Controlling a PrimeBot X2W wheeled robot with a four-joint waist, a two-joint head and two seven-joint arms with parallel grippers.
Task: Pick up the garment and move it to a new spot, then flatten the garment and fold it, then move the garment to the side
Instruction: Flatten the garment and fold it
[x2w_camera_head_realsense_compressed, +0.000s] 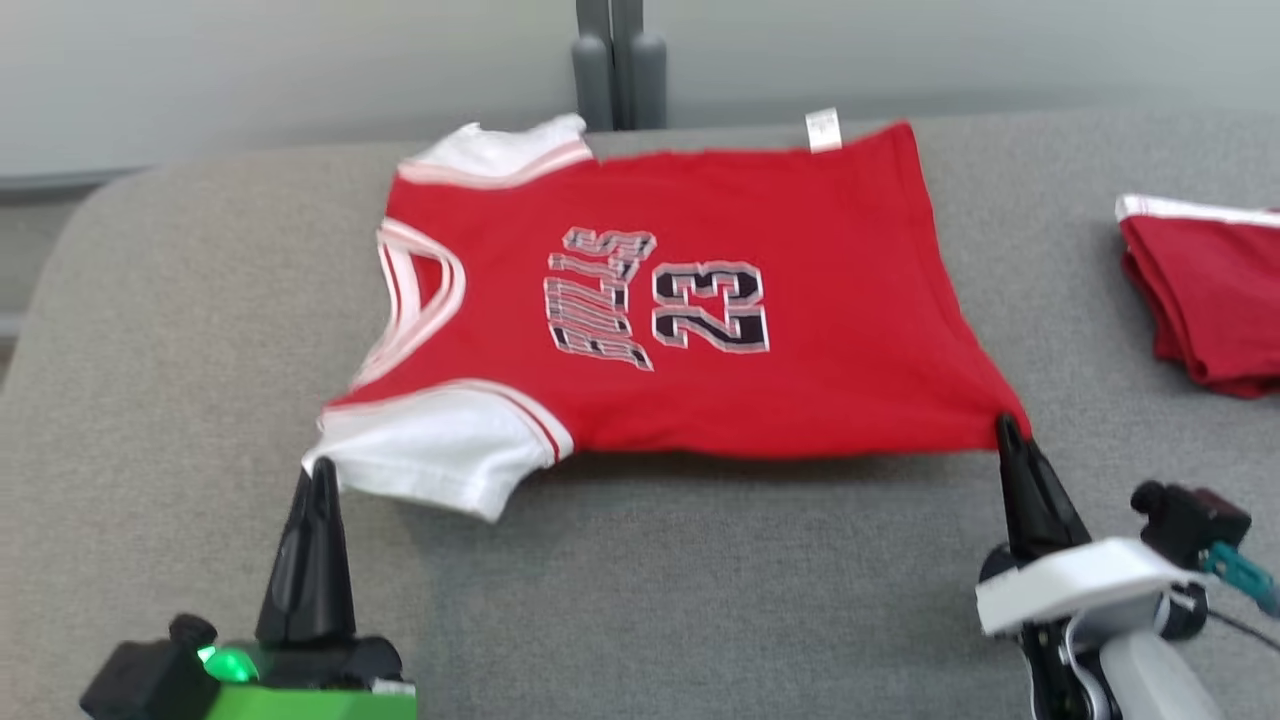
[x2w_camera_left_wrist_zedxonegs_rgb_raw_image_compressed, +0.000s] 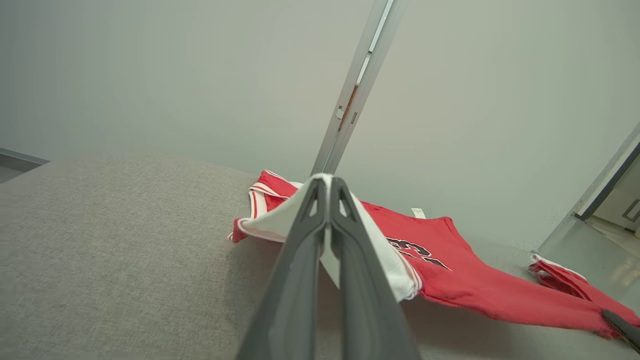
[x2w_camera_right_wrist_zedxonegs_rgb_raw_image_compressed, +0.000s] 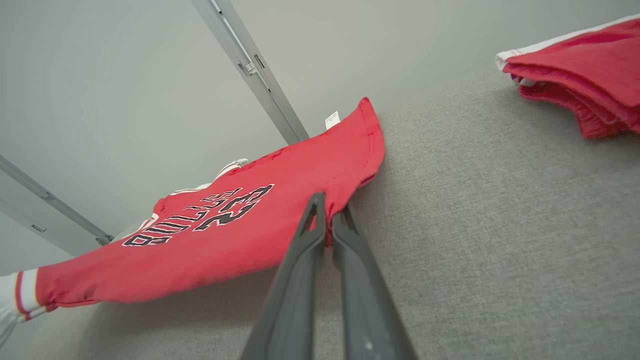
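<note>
The garment (x2w_camera_head_realsense_compressed: 700, 310) is a red jersey with white sleeves and the number 23, spread over the grey fabric table (x2w_camera_head_realsense_compressed: 700, 580) with its neck toward the left. My left gripper (x2w_camera_head_realsense_compressed: 322, 470) is shut on the near white sleeve, whose cloth (x2w_camera_left_wrist_zedxonegs_rgb_raw_image_compressed: 280, 220) shows pinched between the fingers (x2w_camera_left_wrist_zedxonegs_rgb_raw_image_compressed: 300, 260) in the left wrist view. My right gripper (x2w_camera_head_realsense_compressed: 1005, 425) is shut on the near red hem corner (x2w_camera_right_wrist_zedxonegs_rgb_raw_image_compressed: 340, 195). The near edge of the jersey is lifted off the surface between the two grippers; its far edge rests on the table.
A second red garment (x2w_camera_head_realsense_compressed: 1210, 290), folded with a white trim, lies at the table's right edge, also in the right wrist view (x2w_camera_right_wrist_zedxonegs_rgb_raw_image_compressed: 585, 75). A grey post (x2w_camera_head_realsense_compressed: 620, 60) stands behind the table against the pale wall. Bare grey cloth stretches along the near side and the left.
</note>
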